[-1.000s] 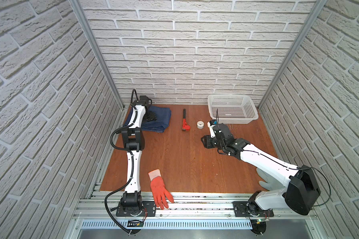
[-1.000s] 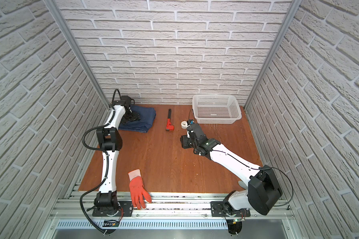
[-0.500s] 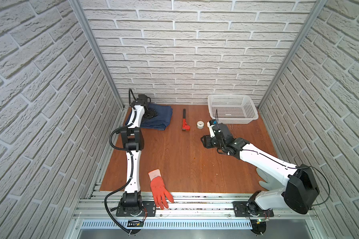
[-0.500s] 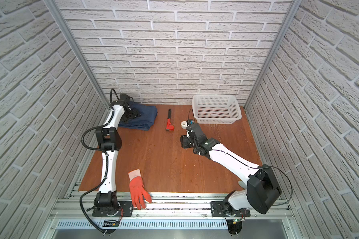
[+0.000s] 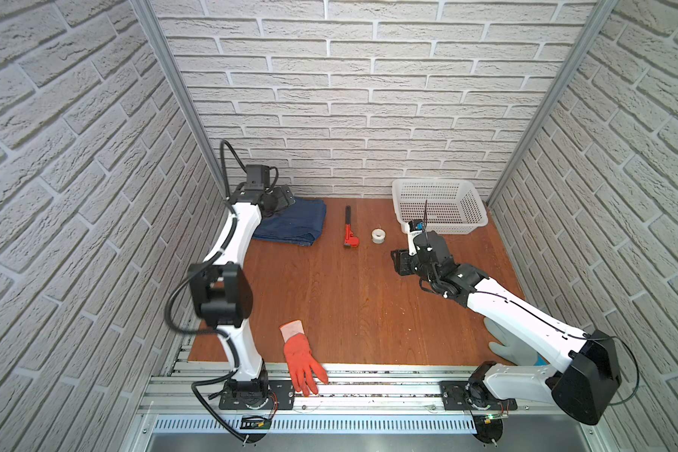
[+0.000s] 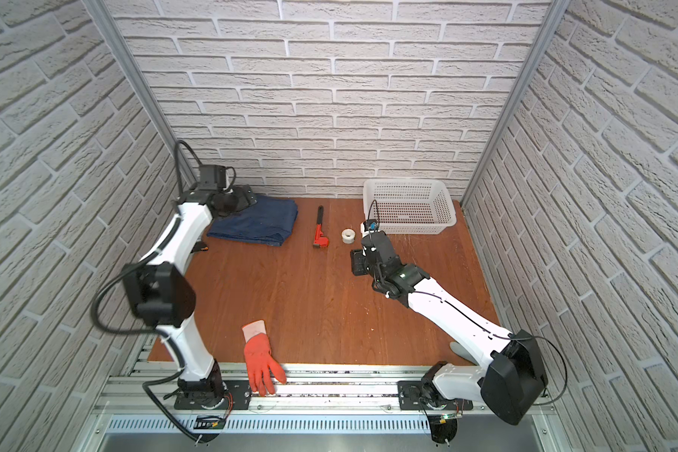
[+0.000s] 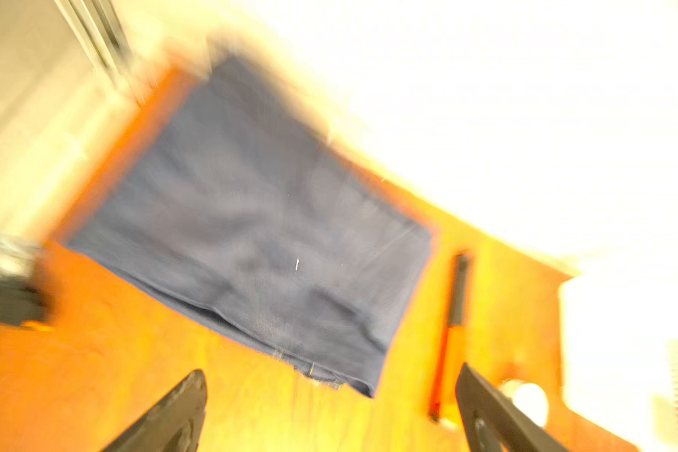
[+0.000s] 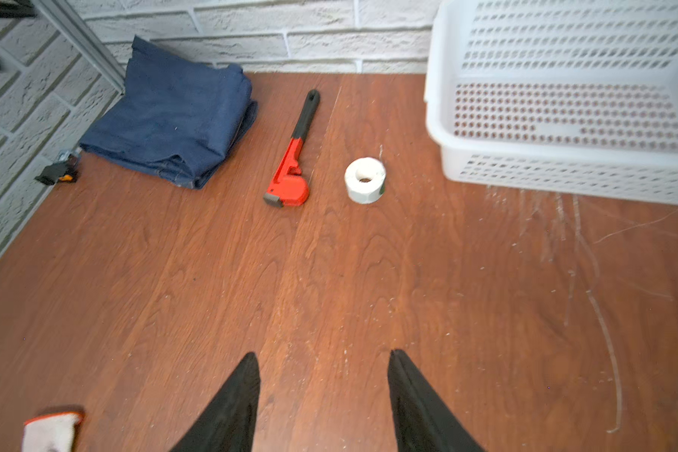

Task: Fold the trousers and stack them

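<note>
Landmark: pipe wrench [image 5: 348,231], red head and black handle, lying flat on the tabletop [image 5: 349,305] with the handle toward the back wall.
Trousers [image 5: 294,225]: folded into a flat, roughly rectangular dark blue stack; near the pipe wrench on its left-arm side, not touching it. Layered fold edges face the front in the right wrist view [image 8: 169,117].
Left hand [image 5: 279,197]: over the end of the trousers farthest from the pipe wrench. Fingers [image 7: 181,407] stand wide apart and hold nothing. The left wrist view is blurred, but the hand is clearly above the cloth, not touching it.
Right hand [image 8: 323,354]: over bare tabletop, on the right-arm side of the pipe wrench and nearer the front than its head. Fingers [image 8: 235,395] are parted at a moderate width with nothing between them.
Tape roll [image 5: 378,236]: white, standing on its flat side just beside the pipe wrench head, on the right-arm side, apart from it.
Basket [image 5: 439,231]: white, perforated; beyond the tape roll from the pipe wrench, against the back wall.
Orange-red glove [image 5: 300,358]: well apart from the pipe wrench, at the front edge, fingers overhanging the metal rail.
Grey glove [image 5: 513,348]: well apart from the pipe wrench, at the front on the right-arm side, partly hidden by the right arm.
</note>
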`<state>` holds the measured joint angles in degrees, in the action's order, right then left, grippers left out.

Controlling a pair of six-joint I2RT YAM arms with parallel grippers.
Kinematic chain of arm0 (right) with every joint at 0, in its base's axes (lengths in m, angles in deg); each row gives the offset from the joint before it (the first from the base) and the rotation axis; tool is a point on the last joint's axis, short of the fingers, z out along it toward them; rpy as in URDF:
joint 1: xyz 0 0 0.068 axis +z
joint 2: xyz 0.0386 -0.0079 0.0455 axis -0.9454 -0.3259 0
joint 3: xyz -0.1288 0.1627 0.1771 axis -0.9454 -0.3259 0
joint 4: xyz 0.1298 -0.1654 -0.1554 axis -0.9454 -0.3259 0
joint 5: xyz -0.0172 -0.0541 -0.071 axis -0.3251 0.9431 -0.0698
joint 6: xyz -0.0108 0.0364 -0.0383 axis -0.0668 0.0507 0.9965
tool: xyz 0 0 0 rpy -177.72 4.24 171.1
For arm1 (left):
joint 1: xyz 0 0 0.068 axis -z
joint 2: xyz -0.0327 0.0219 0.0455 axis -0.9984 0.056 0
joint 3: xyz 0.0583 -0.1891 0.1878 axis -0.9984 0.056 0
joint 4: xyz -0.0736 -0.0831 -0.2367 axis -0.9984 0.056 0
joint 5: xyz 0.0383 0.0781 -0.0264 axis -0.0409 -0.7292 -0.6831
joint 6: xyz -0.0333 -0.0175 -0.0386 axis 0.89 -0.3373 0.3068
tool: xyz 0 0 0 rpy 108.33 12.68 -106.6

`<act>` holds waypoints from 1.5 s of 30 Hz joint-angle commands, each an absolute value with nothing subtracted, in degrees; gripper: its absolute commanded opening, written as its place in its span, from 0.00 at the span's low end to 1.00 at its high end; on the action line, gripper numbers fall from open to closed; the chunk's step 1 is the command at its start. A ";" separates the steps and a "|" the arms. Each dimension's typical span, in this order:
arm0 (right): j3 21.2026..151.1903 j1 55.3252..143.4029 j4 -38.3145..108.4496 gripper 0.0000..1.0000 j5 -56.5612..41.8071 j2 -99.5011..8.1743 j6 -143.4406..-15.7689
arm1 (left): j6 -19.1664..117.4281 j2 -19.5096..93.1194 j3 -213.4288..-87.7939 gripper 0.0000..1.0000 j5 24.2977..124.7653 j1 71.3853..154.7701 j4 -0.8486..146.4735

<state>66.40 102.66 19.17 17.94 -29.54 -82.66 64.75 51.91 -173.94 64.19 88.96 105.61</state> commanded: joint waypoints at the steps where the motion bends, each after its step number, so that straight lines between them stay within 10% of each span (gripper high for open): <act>1: 61.10 101.02 28.33 0.56 25.88 -26.11 -76.63 | 60.12 40.20 -158.71 0.98 54.45 88.61 91.57; 17: 38.50 87.36 57.97 0.63 45.86 -30.20 -65.79 | 55.04 3.91 -101.33 0.97 30.90 85.88 62.84; 39: 30.29 76.56 80.12 0.64 18.21 -41.33 -64.03 | 47.24 28.95 -92.99 0.98 38.47 84.52 27.28; 45: 30.47 76.52 80.02 1.00 18.06 -41.36 -63.93 | 41.57 40.02 -95.36 0.98 43.34 85.17 18.29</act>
